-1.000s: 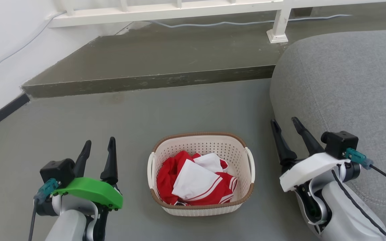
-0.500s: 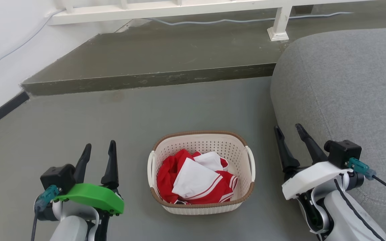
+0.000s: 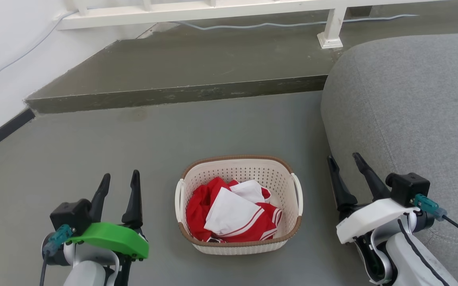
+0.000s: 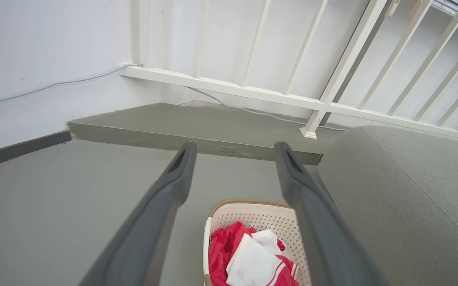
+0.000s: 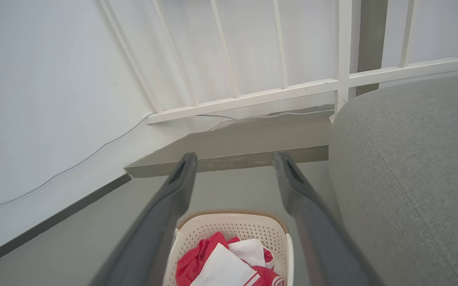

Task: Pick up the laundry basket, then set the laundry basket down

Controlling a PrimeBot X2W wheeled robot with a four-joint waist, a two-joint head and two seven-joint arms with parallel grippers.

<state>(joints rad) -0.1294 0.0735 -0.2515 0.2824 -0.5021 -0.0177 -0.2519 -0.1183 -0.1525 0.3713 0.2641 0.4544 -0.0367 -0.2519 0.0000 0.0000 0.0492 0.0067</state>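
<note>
The laundry basket (image 3: 240, 173) stands on the grey floor at lower centre of the head view, cream-white and perforated with a brown rim and white side handles. Red and white clothes (image 3: 231, 216) lie inside it. My left gripper (image 3: 120, 178) is open to the basket's left, clear of it, holding nothing. On the basket's right my right gripper (image 3: 344, 159) is open too, apart from the handle. The basket (image 4: 253, 216) shows low between the fingers in the left wrist view, and the basket (image 5: 233, 230) sits at the bottom of the right wrist view.
A grey sofa (image 3: 412, 103) fills the right side, close beside my right arm. A raised concrete step (image 3: 173, 95) crosses the floor behind the basket. A white railing (image 3: 213, 10) with a post (image 3: 330, 31) and a cable run along the back wall.
Both grippers have dropped slightly lower in the head view since a second ago. The view itself shifted a little early on. The basket stays where it was.
</note>
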